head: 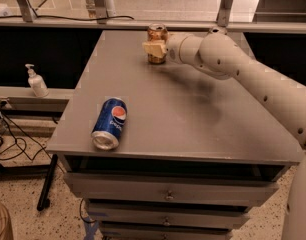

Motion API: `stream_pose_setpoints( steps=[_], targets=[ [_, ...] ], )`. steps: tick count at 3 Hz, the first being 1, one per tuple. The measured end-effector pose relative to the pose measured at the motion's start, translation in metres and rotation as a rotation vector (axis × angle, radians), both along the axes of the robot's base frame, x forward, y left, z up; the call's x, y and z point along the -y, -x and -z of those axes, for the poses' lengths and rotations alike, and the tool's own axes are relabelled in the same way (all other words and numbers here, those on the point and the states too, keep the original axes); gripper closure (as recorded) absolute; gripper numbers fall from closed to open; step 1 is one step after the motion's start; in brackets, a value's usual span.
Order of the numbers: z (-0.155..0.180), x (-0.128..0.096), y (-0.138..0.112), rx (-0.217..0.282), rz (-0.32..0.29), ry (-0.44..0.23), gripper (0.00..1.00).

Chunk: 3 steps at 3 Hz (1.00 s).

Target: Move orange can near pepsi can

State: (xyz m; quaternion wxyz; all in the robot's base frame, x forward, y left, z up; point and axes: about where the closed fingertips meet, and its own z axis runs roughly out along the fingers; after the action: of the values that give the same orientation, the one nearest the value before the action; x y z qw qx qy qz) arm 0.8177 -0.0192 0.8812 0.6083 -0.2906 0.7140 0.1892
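A grey work table (193, 114) stands on a speckled floor (23, 209), with a stack of metal drawers (168, 194) under its front edge. Nearest on the top, by the front left corner, the pepsi can (109, 123) lies on its side, its silver end turned toward the camera and its round logo facing up. Off the table to the left, a pump bottle (37, 81) sits on a low ledge, with dark cables (13, 144) trailing on the floor below it. The pale arm (253, 79) reaches in from the right, slanting across the table toward its far edge. There the orange can (157, 33) stands upright, well apart from the pepsi can. The gripper (155, 49) is at this can's mid-height, with a cream part of it lying across the can's front. It seems to touch the can, but I cannot tell whether it has clamped on it or stands released.
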Motion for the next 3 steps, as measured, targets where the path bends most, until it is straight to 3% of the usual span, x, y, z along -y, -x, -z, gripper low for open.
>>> stream_pose_setpoints(
  steps=[1, 2, 3],
  targets=[
    [0.000, -0.011, 0.038, -0.033, -0.084, -0.005, 0.88],
    [-0.012, -0.024, 0.089, -0.036, -0.203, -0.008, 1.00],
    [-0.033, -0.023, 0.141, -0.006, -0.307, 0.006, 1.00]
  ],
)
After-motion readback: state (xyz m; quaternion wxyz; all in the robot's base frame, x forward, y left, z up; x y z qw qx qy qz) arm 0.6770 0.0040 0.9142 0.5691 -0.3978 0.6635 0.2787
